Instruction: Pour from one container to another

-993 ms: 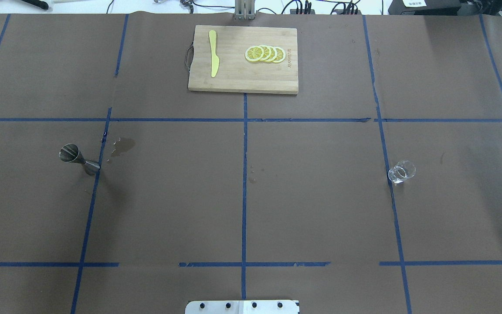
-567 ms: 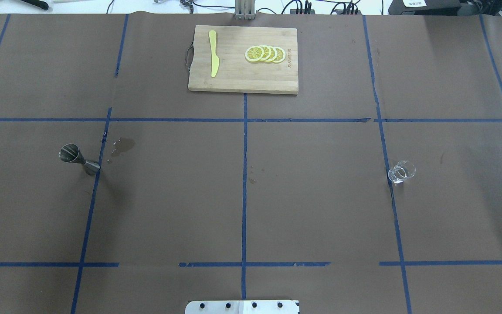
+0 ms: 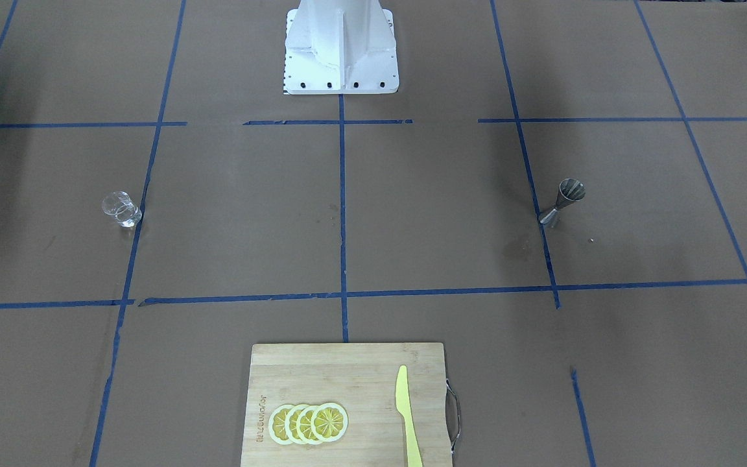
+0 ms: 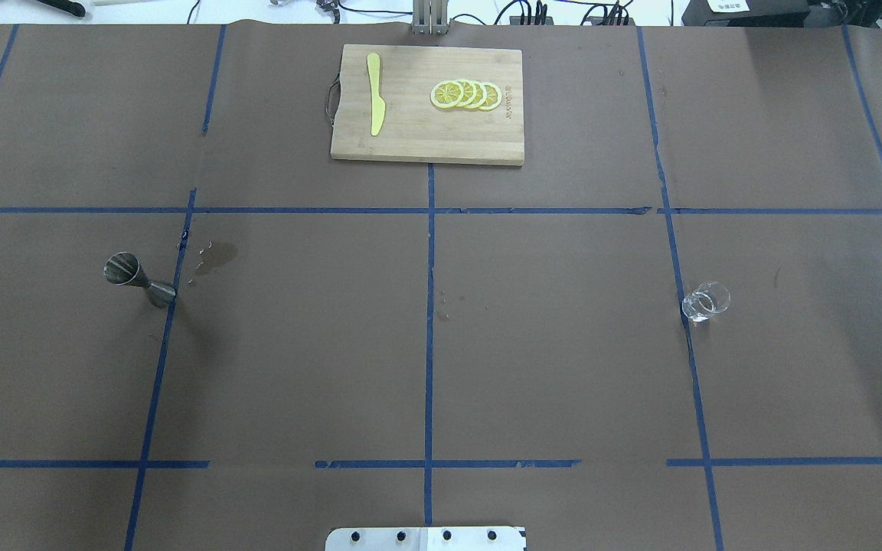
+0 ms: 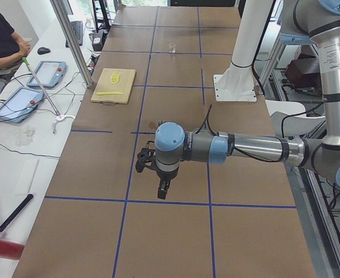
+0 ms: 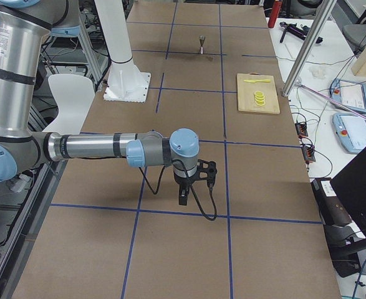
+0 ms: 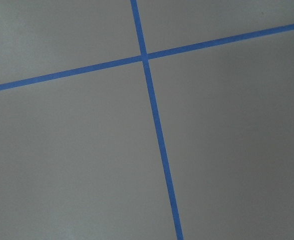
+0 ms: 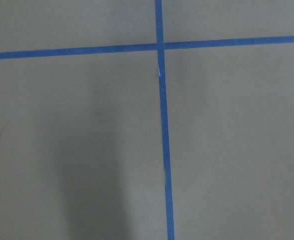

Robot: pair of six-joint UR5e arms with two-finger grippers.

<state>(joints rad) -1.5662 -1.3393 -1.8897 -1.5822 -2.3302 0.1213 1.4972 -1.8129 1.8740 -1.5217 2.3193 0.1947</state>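
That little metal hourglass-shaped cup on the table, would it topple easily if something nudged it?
Probably yes. The jigger stands upright on a small base and is tall for its width, so a sideways push near its rim would likely tip it. Its shiny steel looks smooth, so it may slip in a loose grip. It looks rigid and is unlikely to bend.

One glass cup (image 4: 706,300), one steel jigger (image 4: 138,278), one cutting board (image 4: 410,141), one yellow knife (image 4: 375,93), four lemon slices (image 4: 465,95) (overlapping)

Overhead and front-facing cameras look steeply down on the desk (image 4: 563,344) from opposite sides, both catching the cutting board (image 4: 426,134); two end cameras look along it; both wrist cameras face blue tape lines (image 7: 152,100) close-up.
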